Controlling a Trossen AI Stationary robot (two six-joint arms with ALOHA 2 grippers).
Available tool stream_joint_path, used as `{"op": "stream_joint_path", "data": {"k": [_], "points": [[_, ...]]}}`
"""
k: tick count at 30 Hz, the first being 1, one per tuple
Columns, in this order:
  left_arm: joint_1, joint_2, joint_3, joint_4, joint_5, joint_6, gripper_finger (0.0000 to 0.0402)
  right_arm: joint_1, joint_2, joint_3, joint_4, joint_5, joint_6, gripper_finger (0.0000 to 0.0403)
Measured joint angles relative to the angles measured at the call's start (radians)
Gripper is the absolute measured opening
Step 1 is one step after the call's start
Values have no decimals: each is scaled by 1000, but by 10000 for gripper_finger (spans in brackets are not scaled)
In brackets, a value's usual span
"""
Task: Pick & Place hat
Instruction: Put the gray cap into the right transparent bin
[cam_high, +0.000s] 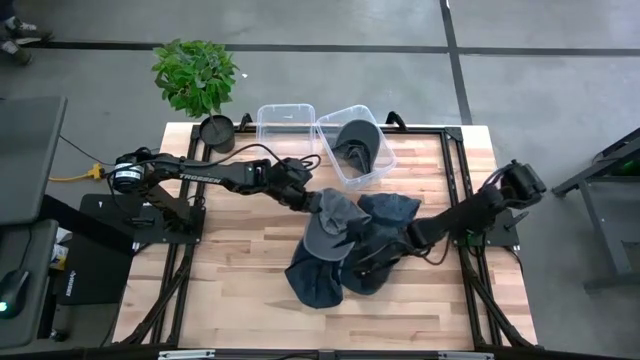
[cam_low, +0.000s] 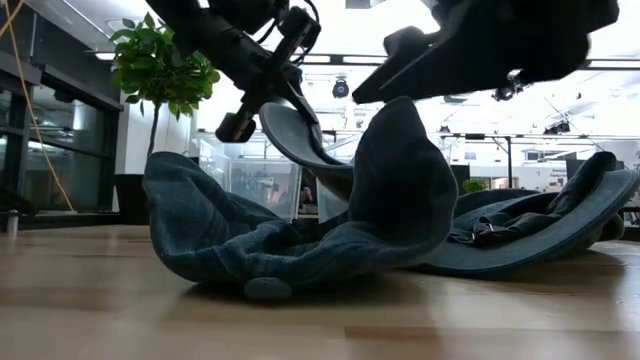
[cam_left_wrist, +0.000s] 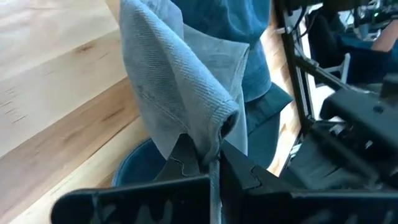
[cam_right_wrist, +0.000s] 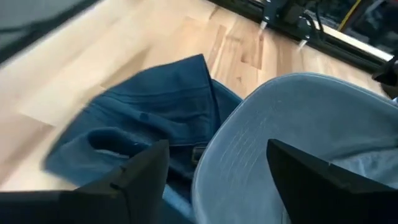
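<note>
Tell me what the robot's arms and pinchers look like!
Both arms are dark and jointed. The left arm has white "TROSSEN" lettering and thin black cables looping off it. The left gripper has two black fingers with zigzag inner edges; the right gripper has two broad, flat black fingers.

Both my arms are dark, near-black tubes with chunky rounded joints, and white TROSSEN lettering runs along my left arm (cam_high: 195, 176) while thin black cables loop beside its links. My left gripper (cam_left_wrist: 208, 165) shows two matte black fingers (cam_left_wrist: 180, 163) with stepped, saw-toothed inner edges, sitting above a broad flat black crossbar. My right arm (cam_high: 480, 208) has a boxy black joint housing near its base with a black cable trailing off it, and my right gripper (cam_right_wrist: 214, 165) shows two plain, wide black fingers with angled tips.
</note>
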Motion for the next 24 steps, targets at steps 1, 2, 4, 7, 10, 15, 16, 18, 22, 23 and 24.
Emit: {"op": "stream_joint_path", "data": {"k": [1,2,4,7,10,15,16,18,22,23,24], "points": [[0,0,0,9,-3,-3,0,0,20,14,-2,18,-12,267],[0,0,0,20,-6,-6,0,0,39,29,-2,39,-27,267],[0,0,0,32,-16,-19,0,0,76,62,0,72,-48,268],[0,0,0,30,-26,-27,0,0,129,116,-2,126,-56,268],[0,0,0,31,-29,-31,0,10,171,168,-6,204,-56,268],[0,0,0,31,-52,-53,0,44,229,243,-50,329,-57,268],[0,0,0,31,-57,-57,0,51,238,254,-65,350,-57,268],[0,0,0,34,-59,-64,0,68,251,273,-84,396,-57,268],[0,0,0,43,-59,-77,0,102,269,293,-132,536,-41,268],[1,0,0,43,-58,-78,0,107,269,293,-138,556,-37,268],[1,0,0,43,-56,-79,0,111,269,293,-140,565,-29,268]]}}
